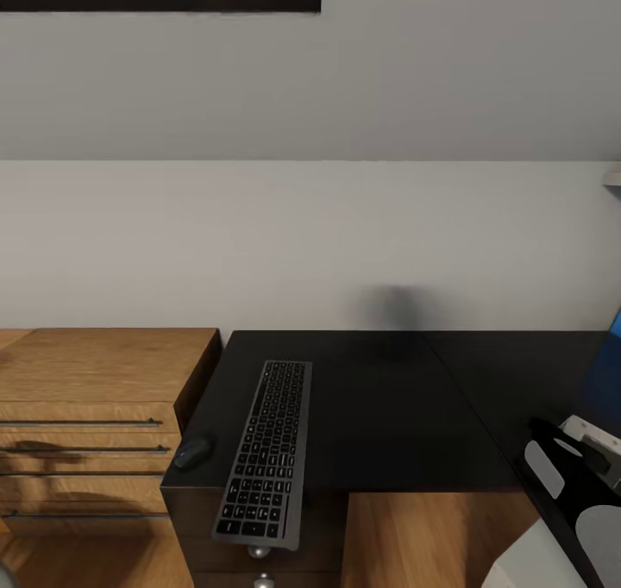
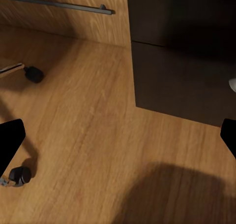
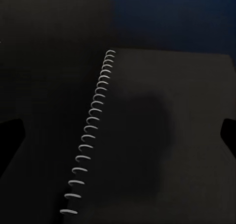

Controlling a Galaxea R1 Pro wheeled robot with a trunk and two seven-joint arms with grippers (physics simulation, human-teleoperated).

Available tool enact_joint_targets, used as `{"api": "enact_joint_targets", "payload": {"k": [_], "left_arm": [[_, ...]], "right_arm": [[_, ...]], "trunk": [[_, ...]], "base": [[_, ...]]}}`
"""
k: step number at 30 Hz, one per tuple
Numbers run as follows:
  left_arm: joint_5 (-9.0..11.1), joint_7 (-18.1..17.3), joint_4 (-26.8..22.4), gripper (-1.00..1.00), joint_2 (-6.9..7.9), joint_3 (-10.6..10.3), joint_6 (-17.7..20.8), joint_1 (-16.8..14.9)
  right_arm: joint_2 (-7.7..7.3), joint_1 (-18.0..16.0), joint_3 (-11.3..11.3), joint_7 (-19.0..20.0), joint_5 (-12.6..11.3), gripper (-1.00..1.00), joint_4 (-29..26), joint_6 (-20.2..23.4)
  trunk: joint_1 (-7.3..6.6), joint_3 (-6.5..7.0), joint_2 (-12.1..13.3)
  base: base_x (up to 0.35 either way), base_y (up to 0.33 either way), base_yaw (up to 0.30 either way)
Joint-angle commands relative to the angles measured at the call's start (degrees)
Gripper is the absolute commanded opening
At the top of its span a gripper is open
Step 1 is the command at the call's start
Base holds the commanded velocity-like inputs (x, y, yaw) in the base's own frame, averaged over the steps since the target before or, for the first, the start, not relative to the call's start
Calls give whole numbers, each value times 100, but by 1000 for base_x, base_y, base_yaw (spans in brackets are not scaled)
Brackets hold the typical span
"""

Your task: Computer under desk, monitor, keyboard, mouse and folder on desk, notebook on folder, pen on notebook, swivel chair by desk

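The keyboard [image 1: 267, 450] lies lengthwise on the glossy black desk [image 1: 388, 415], its near end hanging over the front edge. The mouse [image 1: 191, 453] sits at the desk's left edge beside it. A strip of the blue folder [image 1: 606, 372] shows at the far right of the desk. In the right wrist view my right gripper [image 3: 118, 135] is open just above the grey spiral-bound notebook [image 3: 162, 135], with the folder [image 3: 172, 17] beyond it. My left gripper [image 2: 118, 140] hangs open over the wooden floor, near two casters [image 2: 34, 75] of the swivel chair.
A wooden dresser [image 1: 95, 398] with long bar handles stands against the desk's left side. Black desk drawers with silver knobs [image 1: 259, 552] are below the keyboard. My right arm [image 1: 561, 484] reaches over the desk's right wing. A plain white wall is behind.
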Motion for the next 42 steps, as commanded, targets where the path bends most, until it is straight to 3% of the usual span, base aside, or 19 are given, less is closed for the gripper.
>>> {"api": "enact_joint_targets", "payload": {"k": [1,16,25,42], "left_arm": [[60,39,-7,100,9,-42,-28,-2],[59,45,97,100,9,-42,-29,-2],[60,47,106,100,9,-42,-28,-2],[54,44,107,100,9,-42,-31,-2]], "right_arm": [[-1,-1,9,-17,-56,100,-8,-11],[-11,-3,9,-23,-50,100,20,-10],[-251,-3,-24,-47,-73,100,72,34],[-450,-3,-67,-78,-96,100,214,50]], "trunk": [[0,-5,-3],[0,-5,-3],[0,-5,-3],[0,-5,-3]], "base": [[37,2,0],[97,1,0],[6,0,0],[0,0,0]]}}
